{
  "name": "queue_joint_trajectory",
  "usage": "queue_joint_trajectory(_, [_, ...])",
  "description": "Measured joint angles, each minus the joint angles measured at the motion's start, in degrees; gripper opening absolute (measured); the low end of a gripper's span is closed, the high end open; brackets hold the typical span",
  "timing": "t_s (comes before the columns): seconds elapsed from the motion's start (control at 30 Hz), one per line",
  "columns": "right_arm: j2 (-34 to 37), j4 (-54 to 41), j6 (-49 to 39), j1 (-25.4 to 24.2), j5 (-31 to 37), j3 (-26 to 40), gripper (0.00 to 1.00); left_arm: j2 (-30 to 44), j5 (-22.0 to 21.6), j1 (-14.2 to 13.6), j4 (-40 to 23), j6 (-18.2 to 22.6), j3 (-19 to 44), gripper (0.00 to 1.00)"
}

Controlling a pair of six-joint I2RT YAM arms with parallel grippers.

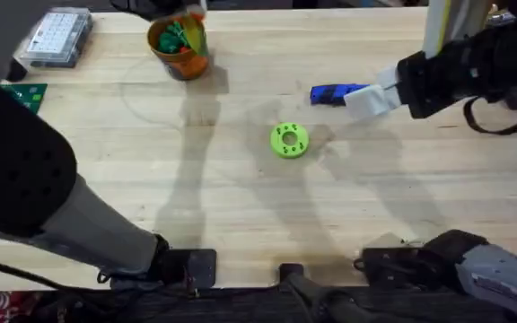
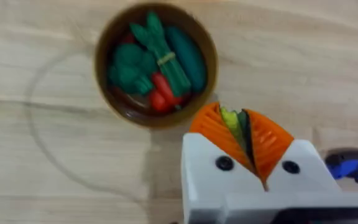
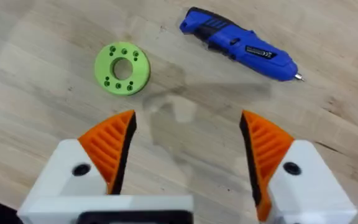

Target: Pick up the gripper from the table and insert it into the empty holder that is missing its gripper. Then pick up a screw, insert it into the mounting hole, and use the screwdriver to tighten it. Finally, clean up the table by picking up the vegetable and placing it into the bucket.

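The orange bucket [image 1: 179, 45] stands at the table's far left and holds several toy vegetables [image 2: 157, 62]. My left gripper [image 2: 240, 124] hovers just beside the bucket's rim [image 2: 210, 74], shut on a small yellow-green vegetable [image 2: 231, 121] pinched between its orange pads. The blue screwdriver [image 1: 335, 93] lies on the table at the right. My right gripper [image 3: 188, 155] hangs open above bare wood just short of the screwdriver [image 3: 241, 45], nothing between its fingers. The loose gripper, its holder and the screw are out of view.
A flat green disc with holes [image 1: 289, 140] lies mid-table, left of the screwdriver. A clear compartment box [image 1: 56, 36] sits at the far left corner, with a green board [image 1: 25, 94] below it. The left arm looms large over the left side.
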Motion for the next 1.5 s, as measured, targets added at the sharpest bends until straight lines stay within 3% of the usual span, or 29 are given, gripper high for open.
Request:
queue_joint_trajectory(0.27, [0.0,0.0,-0.2,0.0,0.0,0.0,0.974,0.0,-0.9,5.4,0.7,5.3,8.3,0.027])
queue_joint_trajectory(0.53, [0.0,0.0,-0.2,0.0,0.0,0.0,0.974,0.1,-0.9,10.8,0.9,6.4,8.9,0.028])
queue_joint_trajectory(0.93, [0.0,0.0,-0.2,0.0,0.0,0.0,0.974,9.4,-0.7,10.6,4.5,5.0,9.0,0.026])
queue_joint_trajectory(1.43, [0.0,0.0,-0.2,0.0,0.0,0.0,0.974,9.9,-0.7,10.6,2.1,4.4,9.0,0.03])
queue_joint_trajectory(1.47, [0.0,0.0,-0.2,0.0,0.0,0.0,0.974,9.9,-0.7,10.6,2.1,4.3,9.0,0.071])
queue_joint_trajectory(1.5, [0.0,0.0,-0.2,0.0,0.0,0.0,0.974,9.9,-0.7,10.6,2.1,4.4,9.0,0.186])
